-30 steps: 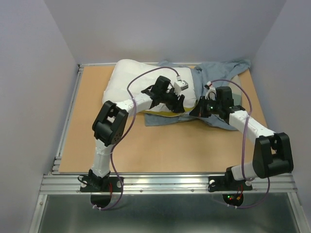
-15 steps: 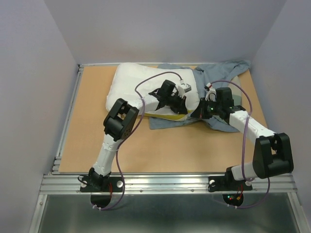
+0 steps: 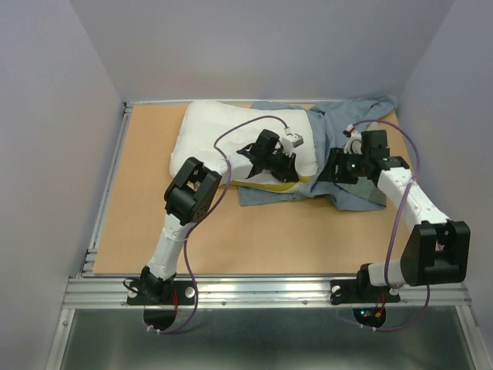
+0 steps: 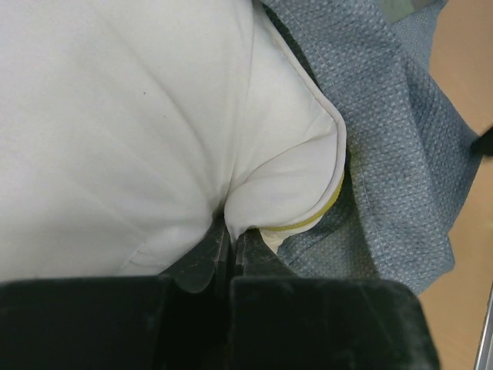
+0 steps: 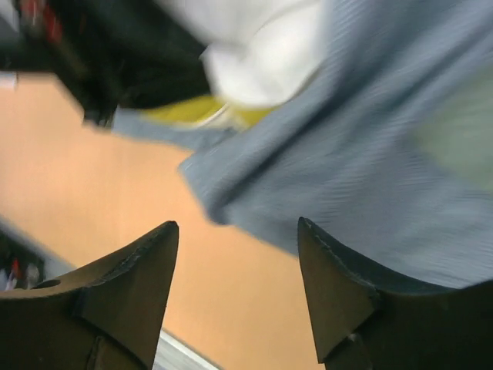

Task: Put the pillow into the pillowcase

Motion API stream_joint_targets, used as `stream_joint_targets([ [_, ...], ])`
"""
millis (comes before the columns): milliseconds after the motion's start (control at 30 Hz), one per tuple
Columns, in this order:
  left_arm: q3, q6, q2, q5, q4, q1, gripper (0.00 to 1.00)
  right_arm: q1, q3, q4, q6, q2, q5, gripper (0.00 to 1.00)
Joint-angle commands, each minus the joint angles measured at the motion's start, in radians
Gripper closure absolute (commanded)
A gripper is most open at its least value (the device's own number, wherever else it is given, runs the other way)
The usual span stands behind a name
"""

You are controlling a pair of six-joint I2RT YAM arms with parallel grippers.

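At the far side of the counter [image 3: 139, 208], the pillow [image 3: 223, 135] lies left of centre, its right end overlapping the pillowcase [image 3: 362, 116], which spreads grey-blue toward the far right corner. The yellow band [image 3: 269, 186] runs along the pillow's near edge. The left arm [image 3: 189, 196] reaches across to the pillow's near right corner. There the left jaws are closed tight on a fold of the white cover, just beside the yellow piping, with the pillowcase lying right next to it. The right arm [image 3: 408, 200] holds the right jaws over the near part of the pillowcase, to the right of the pillow. They stand wide apart with nothing between them, in a blurred wrist view of cloth and counter
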State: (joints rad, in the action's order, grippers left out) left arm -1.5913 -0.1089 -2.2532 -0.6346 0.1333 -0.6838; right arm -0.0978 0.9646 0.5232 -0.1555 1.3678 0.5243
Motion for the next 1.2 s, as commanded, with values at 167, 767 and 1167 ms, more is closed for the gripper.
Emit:
stream_joint_targets([
  [167,0.039,0.034,-0.034,0.138,-0.115,0.021,1.00,0.067,0.327,0.029,0.024,0.135,-0.300,0.50],
  [767,0.005,0.028,-0.054,0.138,-0.115,0.021,1.00,-0.002,0.358,0.074,-0.030,0.372,-0.225,0.77],
  [1167,-0.010,0.000,-0.071,0.121,-0.098,0.016,1.00,-0.011,0.444,-0.086,-0.202,0.304,0.241,0.99],
])
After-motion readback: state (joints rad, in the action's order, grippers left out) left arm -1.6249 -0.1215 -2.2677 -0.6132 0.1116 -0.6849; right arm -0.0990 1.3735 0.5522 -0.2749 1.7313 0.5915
